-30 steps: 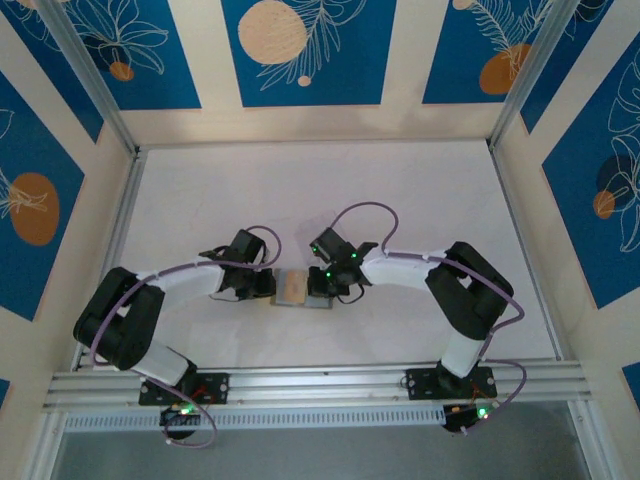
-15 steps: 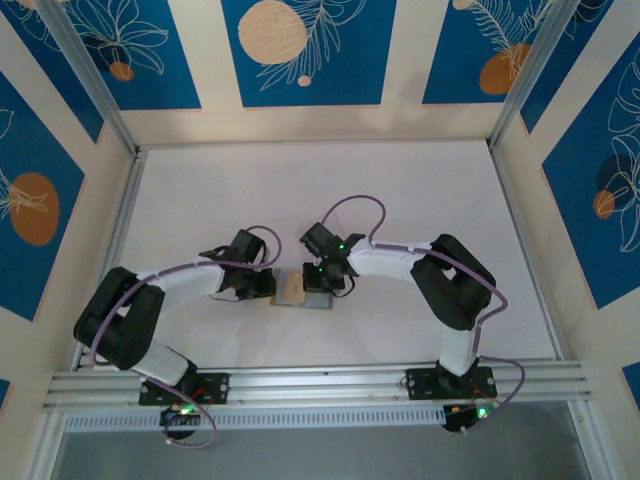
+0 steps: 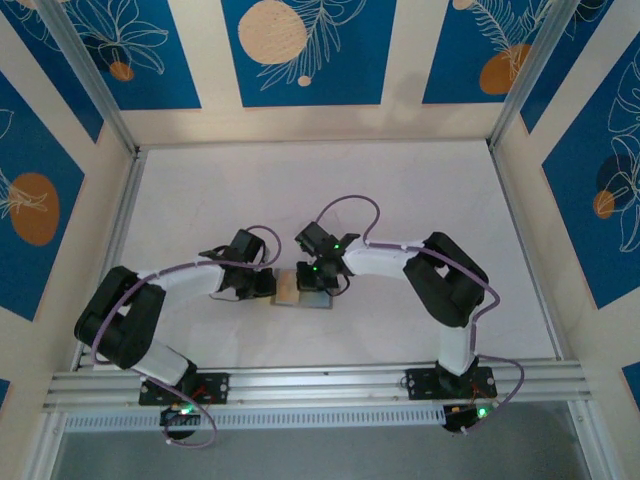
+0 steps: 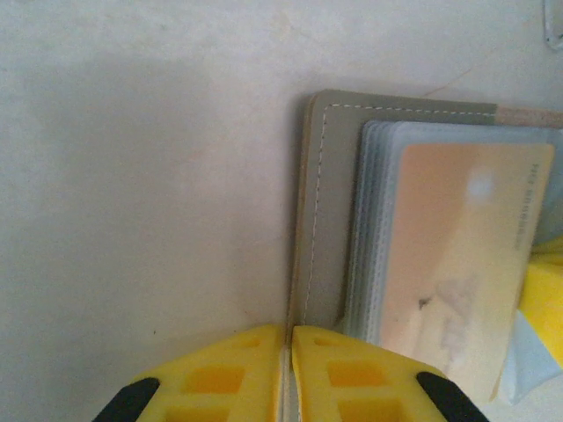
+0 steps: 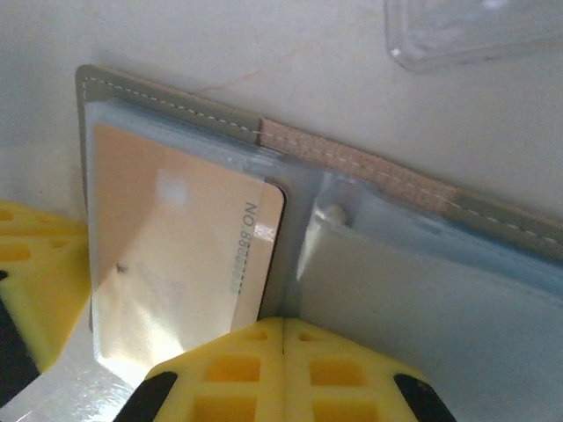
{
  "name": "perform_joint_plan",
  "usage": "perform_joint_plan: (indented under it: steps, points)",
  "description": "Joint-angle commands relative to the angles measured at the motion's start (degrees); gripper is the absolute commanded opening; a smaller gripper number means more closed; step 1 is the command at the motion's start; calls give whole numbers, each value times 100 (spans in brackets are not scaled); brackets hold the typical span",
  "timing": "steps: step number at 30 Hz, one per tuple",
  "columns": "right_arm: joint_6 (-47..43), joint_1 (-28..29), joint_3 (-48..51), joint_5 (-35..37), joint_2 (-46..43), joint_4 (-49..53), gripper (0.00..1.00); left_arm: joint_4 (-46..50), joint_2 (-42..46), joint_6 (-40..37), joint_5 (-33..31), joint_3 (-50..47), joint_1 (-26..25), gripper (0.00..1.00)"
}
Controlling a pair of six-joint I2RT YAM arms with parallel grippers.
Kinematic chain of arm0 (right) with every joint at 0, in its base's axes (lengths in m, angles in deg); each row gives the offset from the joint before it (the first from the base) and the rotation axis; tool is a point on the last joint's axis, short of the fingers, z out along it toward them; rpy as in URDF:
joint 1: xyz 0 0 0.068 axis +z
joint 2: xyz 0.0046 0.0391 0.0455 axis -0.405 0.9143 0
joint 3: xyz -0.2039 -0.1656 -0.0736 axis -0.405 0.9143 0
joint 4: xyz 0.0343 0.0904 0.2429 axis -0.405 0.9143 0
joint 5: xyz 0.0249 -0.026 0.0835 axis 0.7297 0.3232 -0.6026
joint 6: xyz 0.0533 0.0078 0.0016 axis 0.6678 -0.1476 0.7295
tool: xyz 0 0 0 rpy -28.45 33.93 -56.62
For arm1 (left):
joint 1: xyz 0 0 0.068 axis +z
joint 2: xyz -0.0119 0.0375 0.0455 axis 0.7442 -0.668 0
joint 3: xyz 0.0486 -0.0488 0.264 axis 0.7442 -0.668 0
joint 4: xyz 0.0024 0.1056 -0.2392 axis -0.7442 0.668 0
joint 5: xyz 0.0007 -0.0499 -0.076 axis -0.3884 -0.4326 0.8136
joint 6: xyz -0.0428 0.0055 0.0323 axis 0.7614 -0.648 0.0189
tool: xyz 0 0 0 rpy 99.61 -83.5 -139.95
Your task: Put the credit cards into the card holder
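Left gripper (image 4: 288, 332): jaws nearly together, just a thin slit between them, and the stitched grey edge of the card holder (image 4: 321, 220) runs right into that slit. So it looks pinched onto the holder's left edge, at the near corner.

Right gripper (image 5: 283, 325): nearly closed, yellow fingers almost against each other, most likely with something thin between them. The tips sit at the holder's fold, right next to the near right corner of the tan card (image 5: 167, 255). Can't tell if they're actually touching the card or just hanging over it.

The holder is lying open on the white table (image 3: 400, 200), in the nearer half and about the middle, squeezed between the two grippers. The tan card is on the left half, on top of the stack of pale see-through sleeves. How far it's tucked in I can't say. A clear plastic case (image 5: 466, 31) sits just beyond the holder on the far side, apart from it.

Compared with a second ago, the right arm has swung left, elbow and wrist both, and from above its gripper now covers more of the holder, and the tan that shows has shifted left. Left arm and holder haven't budged.
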Motion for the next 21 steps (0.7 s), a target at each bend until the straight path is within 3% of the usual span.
perform_joint_plan:
  steps: [1,7,10,21]
  points:
    - [84,75,-159,-261,173,-347,0,-293,-357,-46,-29,-216,-63,12]
    - [285,163,-31,-327,252,-1008,0,-289,-354,-29,-28,-209,-111,12]
    - [331,198,82,-114,83,-981,5,-275,-308,-16,-62,-224,-118,12]
    - [123,278,-414,2060,-1143,2187,32,-276,-332,-72,-92,-227,-116,13]
